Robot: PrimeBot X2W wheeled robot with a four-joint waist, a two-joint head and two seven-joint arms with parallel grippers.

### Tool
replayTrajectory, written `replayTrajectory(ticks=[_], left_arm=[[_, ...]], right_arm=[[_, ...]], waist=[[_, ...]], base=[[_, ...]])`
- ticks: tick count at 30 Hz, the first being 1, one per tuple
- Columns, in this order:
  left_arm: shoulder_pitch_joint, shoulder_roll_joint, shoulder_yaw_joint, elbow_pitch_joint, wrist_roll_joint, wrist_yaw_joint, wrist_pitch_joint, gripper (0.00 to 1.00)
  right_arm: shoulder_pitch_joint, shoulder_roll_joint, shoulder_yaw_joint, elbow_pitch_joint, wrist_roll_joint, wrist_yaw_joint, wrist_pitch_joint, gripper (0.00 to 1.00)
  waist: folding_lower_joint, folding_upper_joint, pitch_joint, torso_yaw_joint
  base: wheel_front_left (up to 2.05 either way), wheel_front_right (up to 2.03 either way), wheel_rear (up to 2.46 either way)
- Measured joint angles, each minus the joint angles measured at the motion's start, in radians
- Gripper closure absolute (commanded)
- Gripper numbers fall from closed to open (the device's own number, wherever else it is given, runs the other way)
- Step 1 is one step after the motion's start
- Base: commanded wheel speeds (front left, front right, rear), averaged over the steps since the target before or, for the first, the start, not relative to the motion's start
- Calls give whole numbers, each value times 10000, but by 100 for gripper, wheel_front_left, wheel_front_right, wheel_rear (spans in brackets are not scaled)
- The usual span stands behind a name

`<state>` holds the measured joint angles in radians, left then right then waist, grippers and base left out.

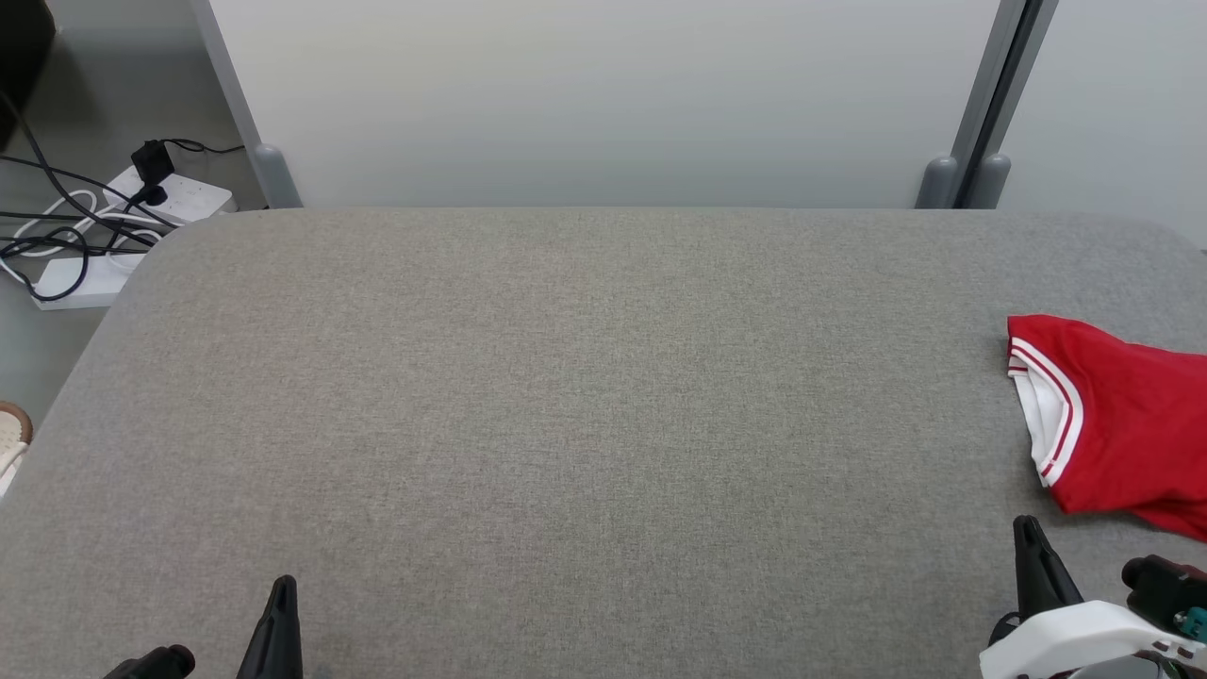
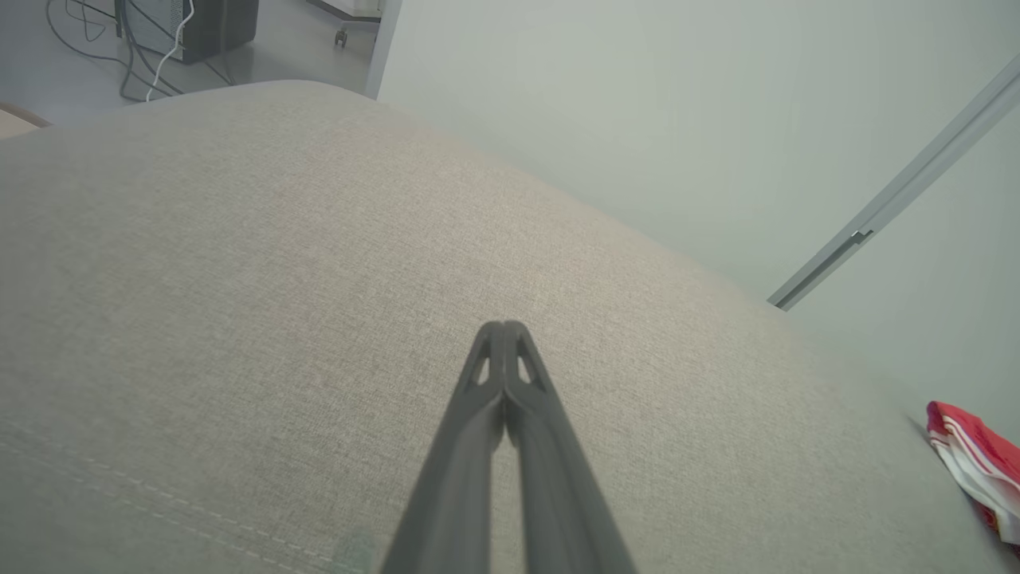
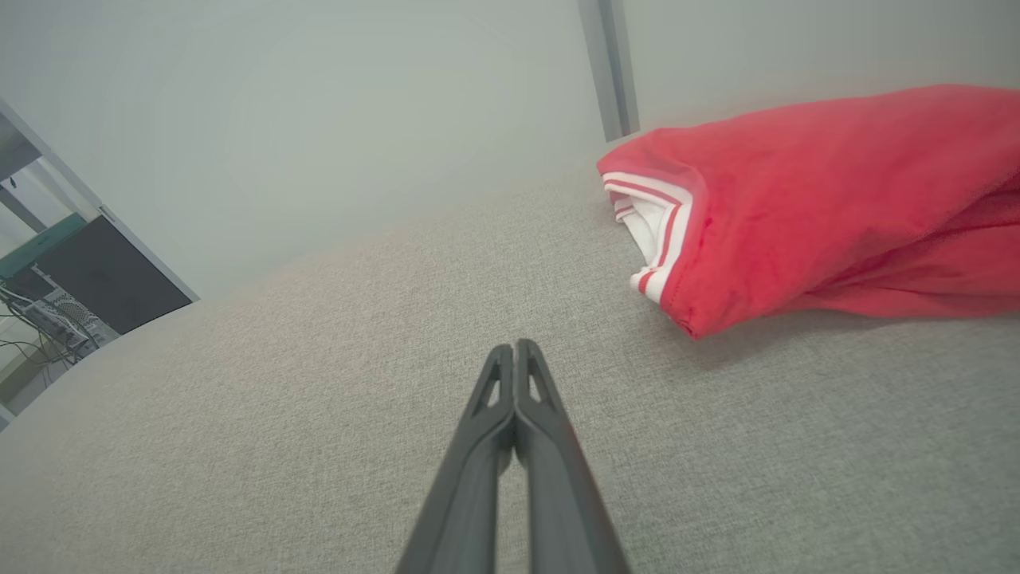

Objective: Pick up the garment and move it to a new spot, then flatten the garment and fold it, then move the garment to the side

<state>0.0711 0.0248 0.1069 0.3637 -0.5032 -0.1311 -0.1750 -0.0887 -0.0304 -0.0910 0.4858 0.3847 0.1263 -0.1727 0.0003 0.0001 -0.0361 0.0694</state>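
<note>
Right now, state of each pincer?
Left pincer: shut, holding nothing.
Right pincer: shut, holding nothing; red garment lies apart from it.

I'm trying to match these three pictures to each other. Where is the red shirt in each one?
Head view: the red garment lies at the right edge, about mid-height, partly cut off.
Left wrist view: the red garment is a small sliver in the lower right corner.
Right wrist view: the red garment looms large at the upper right.
Shared landmark: the grey post on the pale wall, behind that end of the grey table.
</note>
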Motion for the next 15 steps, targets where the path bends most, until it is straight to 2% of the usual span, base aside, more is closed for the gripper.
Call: replayTrajectory(ticks=[15], left_arm=[[-196, 6, -29, -125, -1538, 0, 414, 100]], right_arm=[[0, -4, -35, -282, 1747, 0, 428, 100]], waist=[[-1, -1, 56, -99]], base=[[0, 0, 0]])
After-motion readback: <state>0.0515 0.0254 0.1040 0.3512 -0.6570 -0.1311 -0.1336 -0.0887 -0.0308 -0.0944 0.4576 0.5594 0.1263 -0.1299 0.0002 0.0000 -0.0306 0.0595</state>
